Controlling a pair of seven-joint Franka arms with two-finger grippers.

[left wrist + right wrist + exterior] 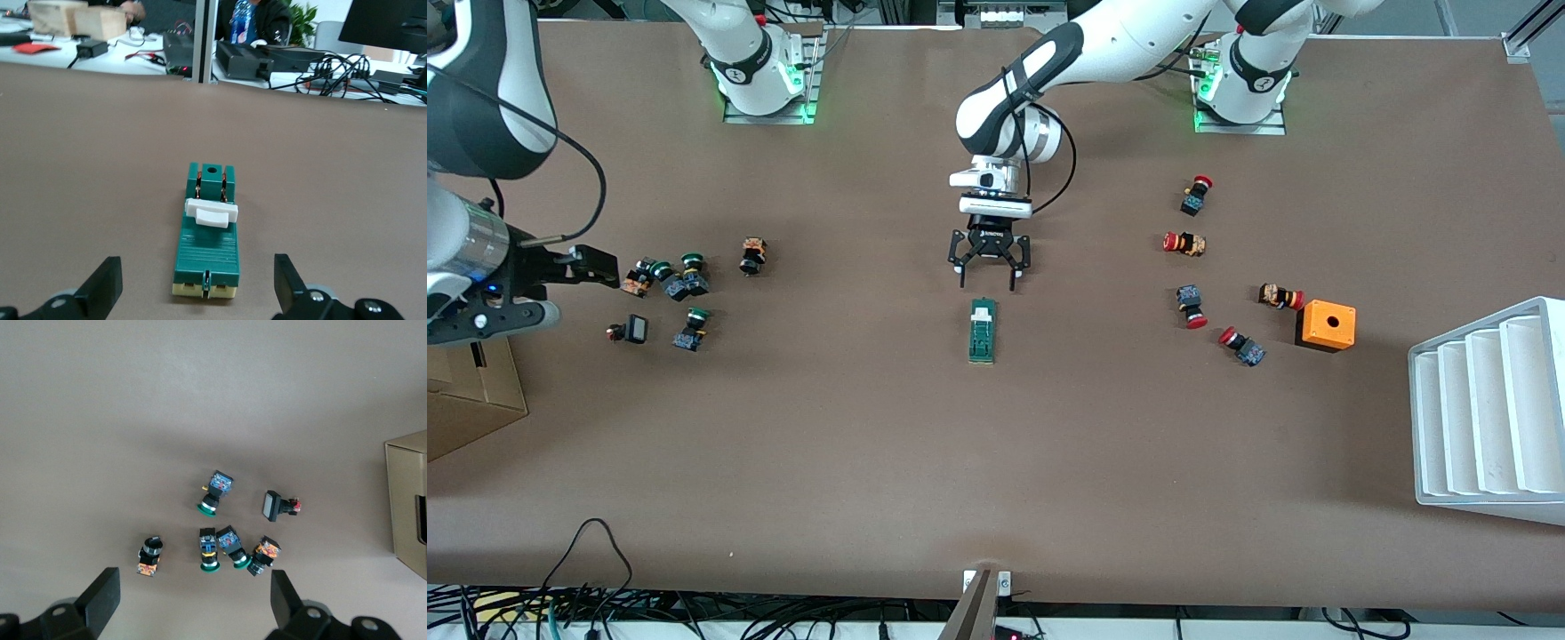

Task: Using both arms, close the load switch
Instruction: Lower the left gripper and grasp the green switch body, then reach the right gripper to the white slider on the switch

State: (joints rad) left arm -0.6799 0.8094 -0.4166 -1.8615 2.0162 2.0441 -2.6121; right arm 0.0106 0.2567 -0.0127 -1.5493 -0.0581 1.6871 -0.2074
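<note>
Here the left gripper (pixel 988 271) hangs with fingers apart just above the load switch (pixel 983 331) lying on the table. The right gripper (pixel 190 603), fingers likewise spread, moves high above the table near the green-capped buttons (pixel 215 493).

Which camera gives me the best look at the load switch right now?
The left wrist view: the load switch fills the middle, between the left gripper's open fingers, its white piece plain. The front view shows it small on the table. The right wrist view misses it.
</note>
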